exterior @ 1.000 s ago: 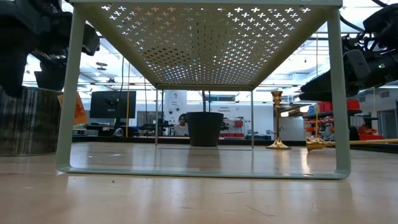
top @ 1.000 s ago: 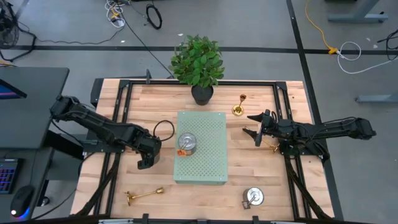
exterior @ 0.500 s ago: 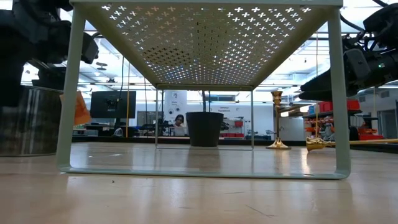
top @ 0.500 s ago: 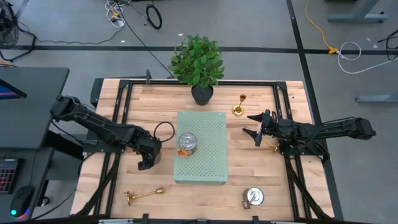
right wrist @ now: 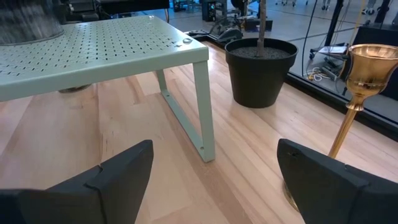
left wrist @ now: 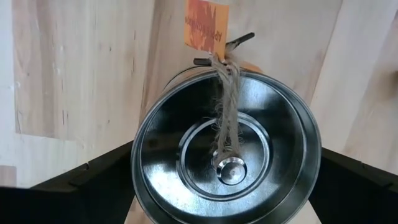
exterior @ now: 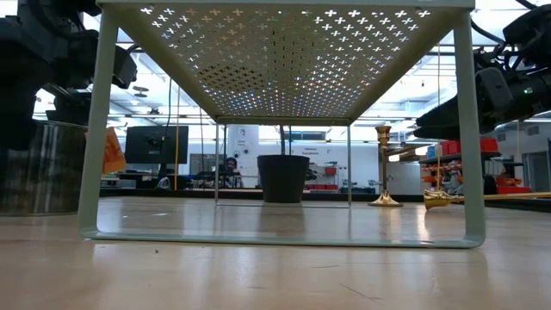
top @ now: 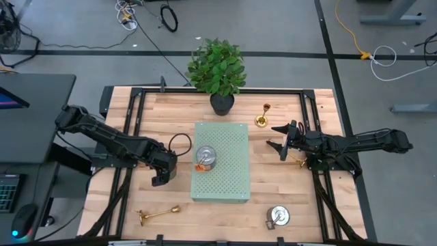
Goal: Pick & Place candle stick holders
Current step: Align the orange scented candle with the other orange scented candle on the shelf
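My left gripper (top: 159, 178) points down, open, left of the pale green board (top: 225, 184). Its fingers stand on either side of a squat silver candle stick holder (left wrist: 227, 149) with a twine loop and an orange tag. That holder rests on its base on the table (exterior: 39, 172); the gripper hides it in the high view. A second silver holder (top: 205, 157) stands on the board and a third (top: 277, 216) sits at the front right. My right gripper (top: 281, 140) is open and level, right of the board, near an upright gold holder (right wrist: 357, 93).
A black-potted plant (top: 217, 68) stands at the far edge behind the board. One gold holder (top: 157, 214) lies on its side at the front left, and another (top: 298, 161) lies under my right arm. Bare wood shows along the near edge between them.
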